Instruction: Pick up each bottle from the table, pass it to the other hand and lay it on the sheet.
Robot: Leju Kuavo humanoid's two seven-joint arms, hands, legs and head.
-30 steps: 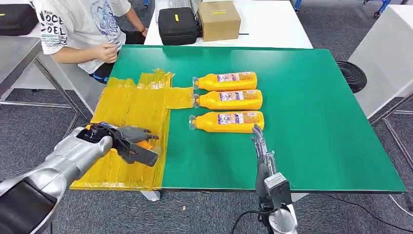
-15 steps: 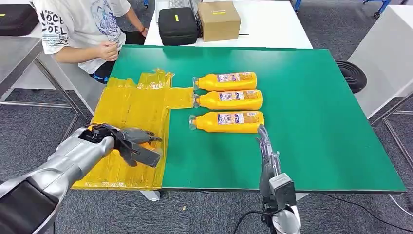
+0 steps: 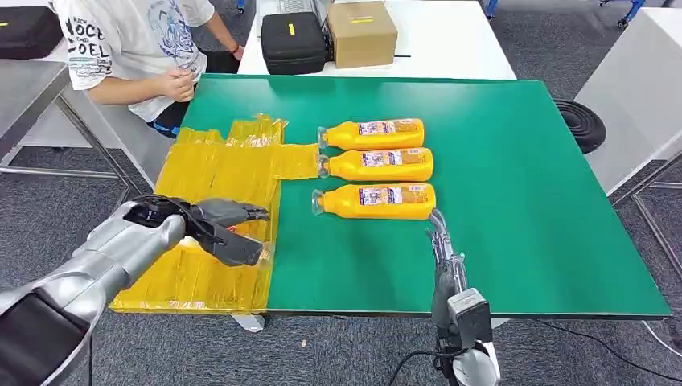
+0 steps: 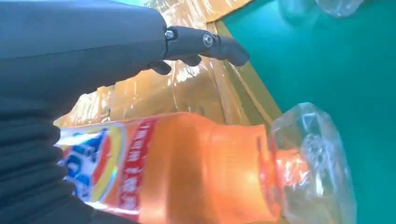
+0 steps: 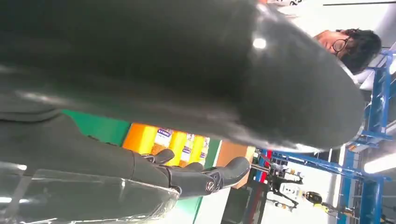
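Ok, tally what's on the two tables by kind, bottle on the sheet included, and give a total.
Orange bottles: 4, three in a row on the green table at, one on the yellow sheet at
Yellow sheet: 1
Black case: 1
Cardboard box: 1
Total: 7

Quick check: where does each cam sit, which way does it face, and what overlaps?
Head view: high on the body, facing forward and down at the green table, yellow sheet and three bottles in a row; both arms, left hand, right hand.
Left wrist view: behind the left hand, looking along the bottle on the sheet.
Right wrist view: behind the right hand, facing the bottle row and a person.
Shared: head and right wrist views both show the row.
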